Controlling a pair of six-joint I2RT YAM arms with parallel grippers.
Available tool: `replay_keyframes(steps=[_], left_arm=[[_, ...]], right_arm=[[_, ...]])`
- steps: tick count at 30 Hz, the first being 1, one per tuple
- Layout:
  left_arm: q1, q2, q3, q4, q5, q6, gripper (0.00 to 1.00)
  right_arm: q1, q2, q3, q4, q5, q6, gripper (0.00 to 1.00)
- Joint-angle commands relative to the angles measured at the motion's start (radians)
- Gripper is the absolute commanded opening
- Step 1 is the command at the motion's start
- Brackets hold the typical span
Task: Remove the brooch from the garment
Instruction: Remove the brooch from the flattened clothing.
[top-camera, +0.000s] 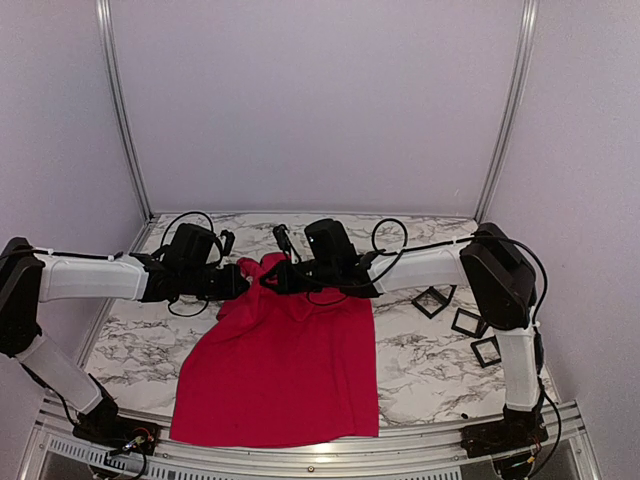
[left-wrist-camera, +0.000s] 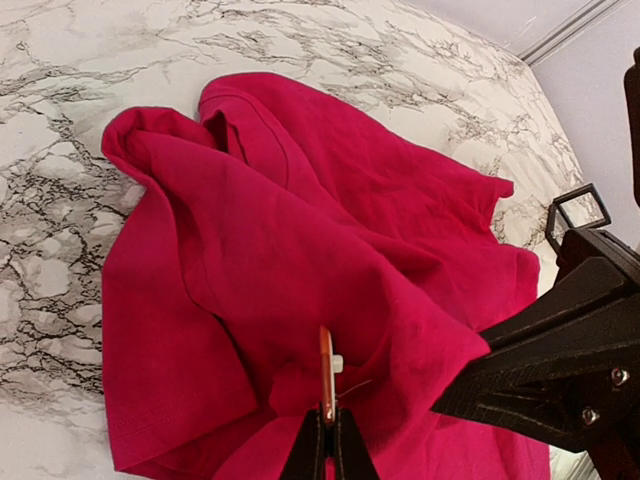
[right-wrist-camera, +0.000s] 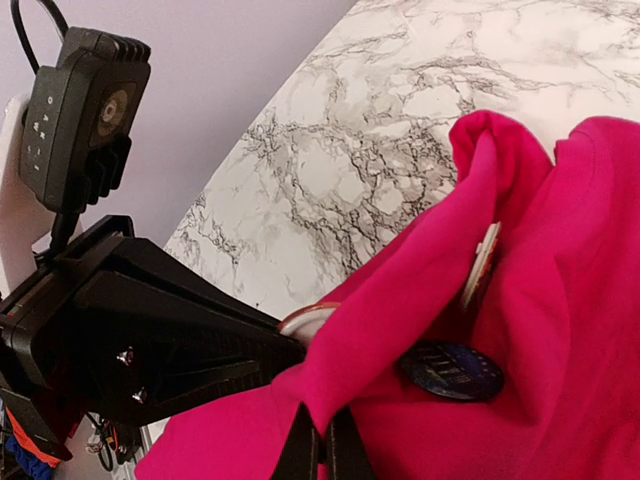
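1. Left gripper (top-camera: 243, 284) reaches in from the left side of the table (top-camera: 430, 360). Its fingers (left-wrist-camera: 312, 450) are pressed together on the brooch (left-wrist-camera: 326, 372), a thin round piece seen edge-on with an orange rim.
2. That brooch lies against a fold of the red T-shirt (top-camera: 285, 370), with a small white bit just beside it. Whether it is pinned to the cloth or already free cannot be told.
3. Right gripper (top-camera: 276, 279) comes in from the right and meets the left one tip to tip, just beside the brooch. Its fingers (right-wrist-camera: 300, 450) are closed, pinching a fold of the red cloth.
4. The T-shirt lies in the middle of the table between the two arms. Its lower hem is at the near edge, and its upper part is bunched up where the two grippers meet.
5. Near the right gripper's pinch, a dark blue round badge (right-wrist-camera: 452, 370) sits on the cloth. A pale disc (right-wrist-camera: 482, 265) shows edge-on in a fold just above it.
6. Farther right, on the bare marble and well apart from the T-shirt, lie three black square frames (top-camera: 467, 322), close to the right arm.
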Motion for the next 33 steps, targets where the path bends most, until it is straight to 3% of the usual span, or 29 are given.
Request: replay_keyframes(steps=[1,10,17,20,33], left_arm=[[-0.006,-0.009,0.024,-0.071,-0.048,0.042,0.00],[-0.006,-0.063,0.015,-0.121,-0.161,0.056,0.00],[-0.001,-0.112,0.026,-0.137,-0.187,0.060,0.00],[0.002,-0.123,0.033,-0.147,-0.180,0.067,0.00],[0.026,-0.149,0.034,-0.035,0.000,0.003,0.00]], right_arm=[[0.010,-0.006,0.049,-0.009,0.003,-0.020,0.00],[0.013,-0.001,0.051,-0.022,-0.001,-0.033,0.00],[0.014,0.001,0.061,-0.038,-0.007,-0.046,0.09],[0.016,-0.004,0.069,-0.048,-0.012,-0.055,0.17],[0.014,-0.094,0.022,-0.024,0.028,-0.080,0.72]])
